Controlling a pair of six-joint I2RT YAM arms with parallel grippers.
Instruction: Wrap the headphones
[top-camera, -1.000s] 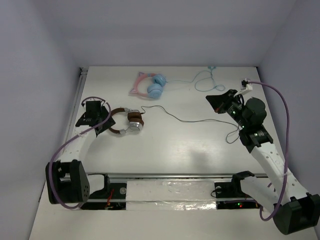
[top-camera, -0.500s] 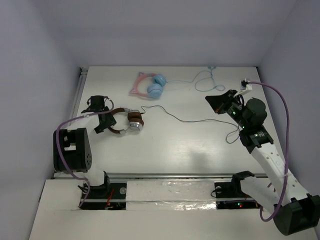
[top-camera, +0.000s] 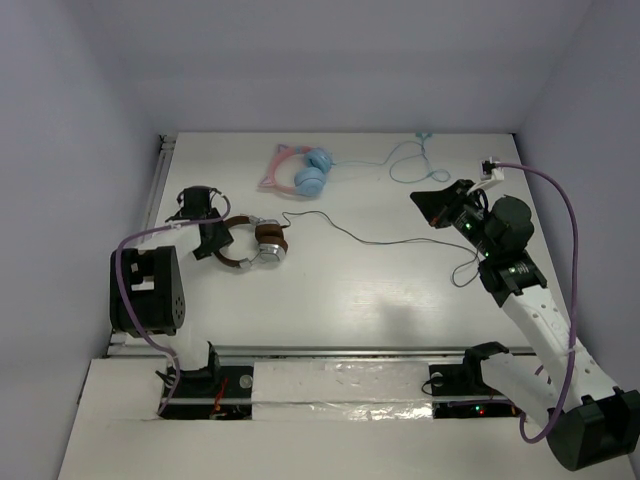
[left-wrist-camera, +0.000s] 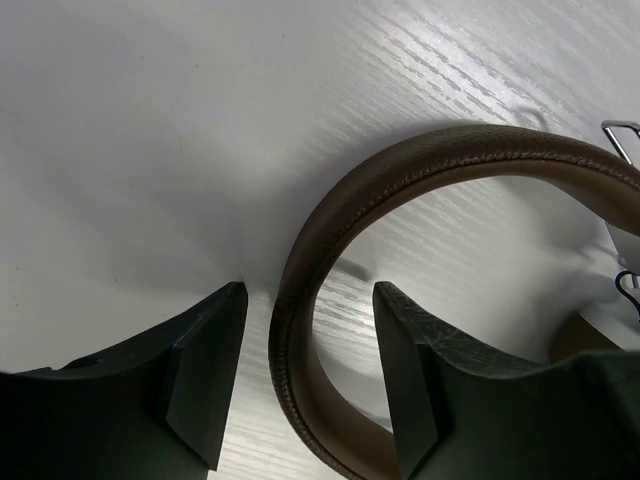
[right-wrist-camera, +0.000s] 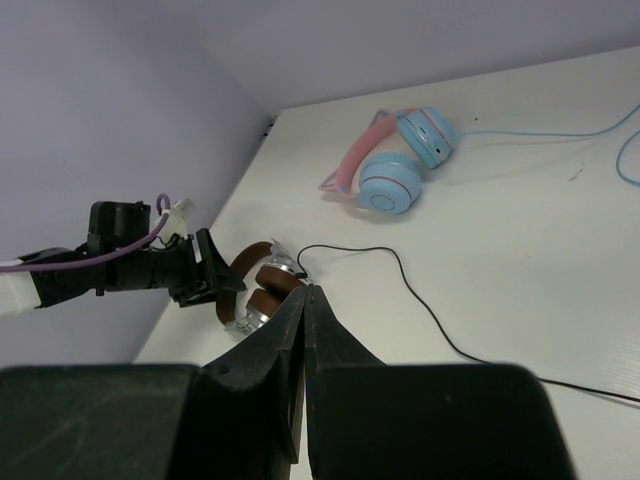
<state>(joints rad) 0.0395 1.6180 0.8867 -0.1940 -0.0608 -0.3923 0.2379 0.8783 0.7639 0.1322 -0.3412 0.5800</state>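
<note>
The headphones (top-camera: 257, 246), with brown headband and pads and silver cups, lie at the left of the table. Their thin black cable (top-camera: 380, 240) trails right across the table. My left gripper (top-camera: 214, 241) is open and straddles the brown headband (left-wrist-camera: 420, 165), one finger on each side, with a small gap to each. The band curves down between the fingers (left-wrist-camera: 205, 370). My left gripper (left-wrist-camera: 308, 300) holds nothing firmly. My right gripper (top-camera: 436, 205) hovers at the right, shut and empty (right-wrist-camera: 308, 292), looking across at the headphones (right-wrist-camera: 262, 290) and cable (right-wrist-camera: 425, 305).
Pink cat-ear headphones with blue cups (top-camera: 300, 172) lie at the back, their pale blue cable (top-camera: 405, 158) looping to the right. The table's left edge and wall run close to my left gripper.
My left gripper has come down over the headband and its jaws have narrowed a little. The left arm's elbow has folded back. The right arm has stayed put.
</note>
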